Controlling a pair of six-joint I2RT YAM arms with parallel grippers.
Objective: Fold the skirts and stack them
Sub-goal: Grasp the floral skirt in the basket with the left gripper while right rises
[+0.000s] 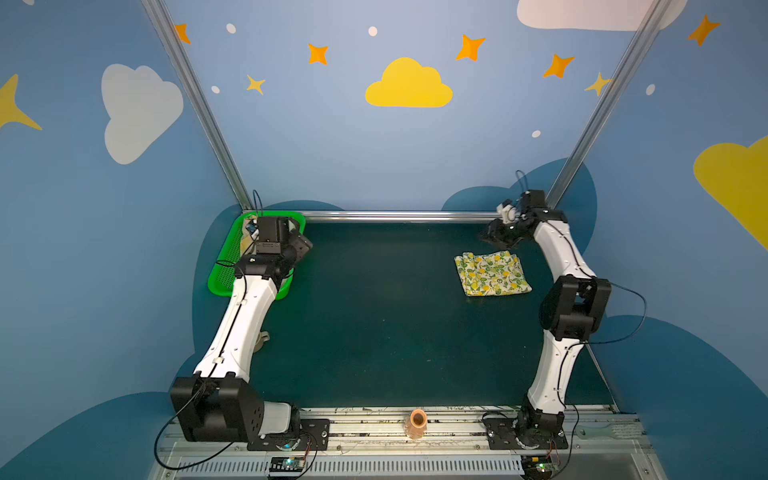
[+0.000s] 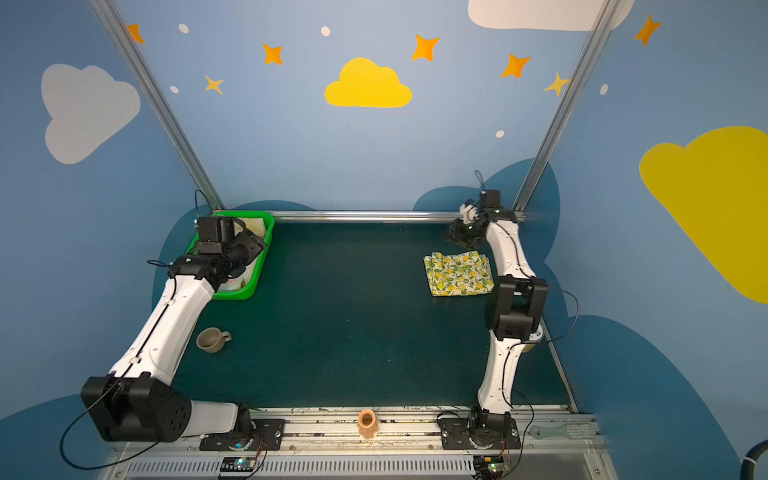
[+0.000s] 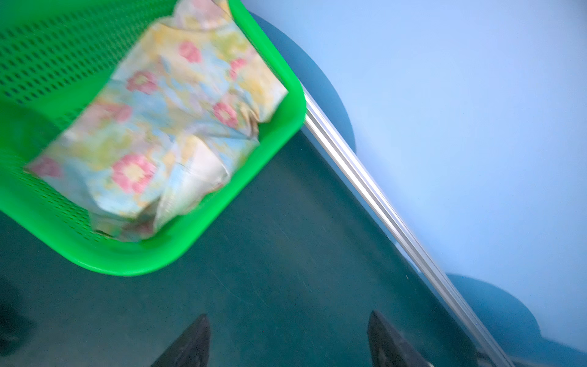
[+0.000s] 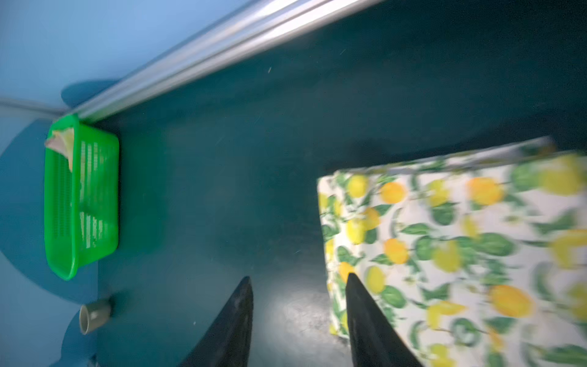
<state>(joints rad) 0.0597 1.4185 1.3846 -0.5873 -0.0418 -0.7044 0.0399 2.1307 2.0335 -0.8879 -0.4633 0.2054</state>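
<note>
Lying folded at the table's (image 1: 374,332) two o'clock, lemon skirt (image 1: 492,274); flowered skirt (image 3: 158,127) in green basket (image 1: 220,280) at ten o'clock; left gripper (image 3: 289,317) and right gripper (image 4: 298,278) gape, empty.

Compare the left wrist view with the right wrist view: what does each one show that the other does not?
Left wrist only: the flowered skirt with its pink-flower print, bundled in the green basket, and the left gripper, open over bare mat. Right wrist only: the lemon skirt folded flat on the mat, a grey cup, and the right gripper, open at that skirt's edge. Both: the basket, the dark green mat, the metal rail and the blue wall.
</note>
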